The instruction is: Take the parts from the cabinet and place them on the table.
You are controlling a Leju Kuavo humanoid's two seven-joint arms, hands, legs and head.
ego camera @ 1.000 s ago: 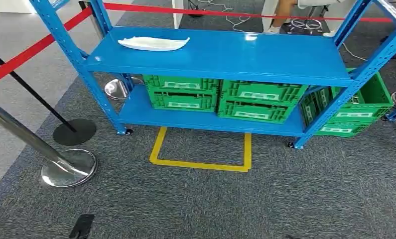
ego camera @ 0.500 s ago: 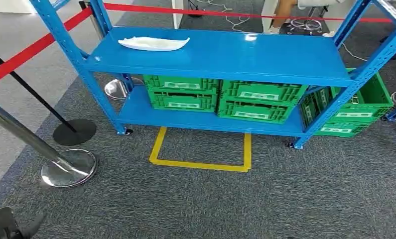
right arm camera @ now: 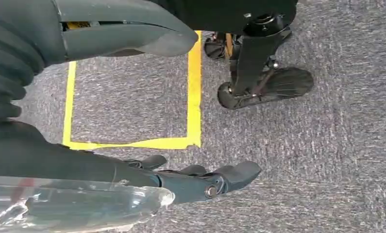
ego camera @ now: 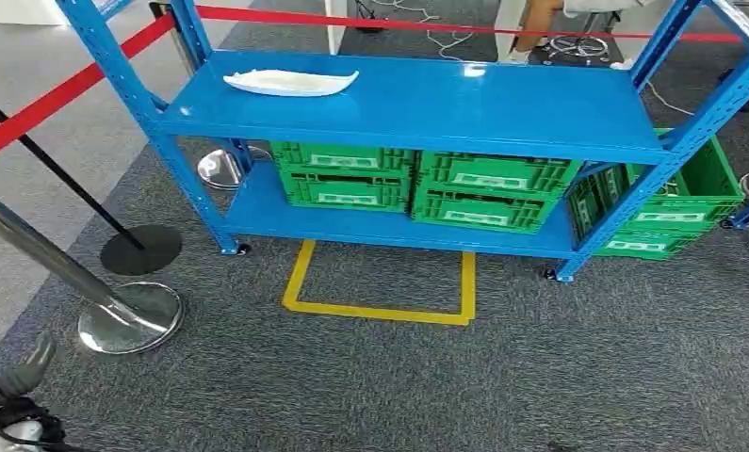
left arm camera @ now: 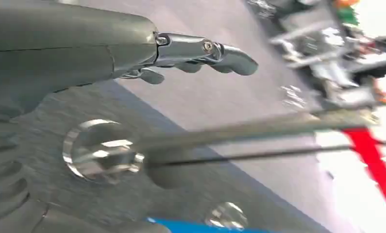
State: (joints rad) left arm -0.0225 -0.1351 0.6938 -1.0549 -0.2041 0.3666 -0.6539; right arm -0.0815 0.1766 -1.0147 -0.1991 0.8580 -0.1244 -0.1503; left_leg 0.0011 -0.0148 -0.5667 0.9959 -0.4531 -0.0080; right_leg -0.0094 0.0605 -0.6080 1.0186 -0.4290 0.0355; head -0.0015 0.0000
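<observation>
A white, flat, curved part (ego camera: 290, 82) lies on the top shelf of the blue cabinet (ego camera: 502, 108), near its left end. My left hand (ego camera: 14, 388) shows at the bottom left corner of the head view, low over the carpet and far from the cabinet. In the left wrist view that left hand (left arm camera: 132, 46) has its fingers (left arm camera: 229, 54) stretched out and holds nothing. My right hand (right arm camera: 84, 167) hangs over the carpet with thumb and fingers apart, also holding nothing.
Green crates (ego camera: 417, 179) fill the cabinet's lower shelf, and another green crate (ego camera: 676, 202) stands at its right end. A yellow floor marking (ego camera: 384, 287) lies before the cabinet. Chrome and black stanchions (ego camera: 130, 315) with red tape (ego camera: 40, 108) stand on the left.
My left hand has swung to the left and come up into the bottom left corner of the head view. The cabinet and the white part have not moved.
</observation>
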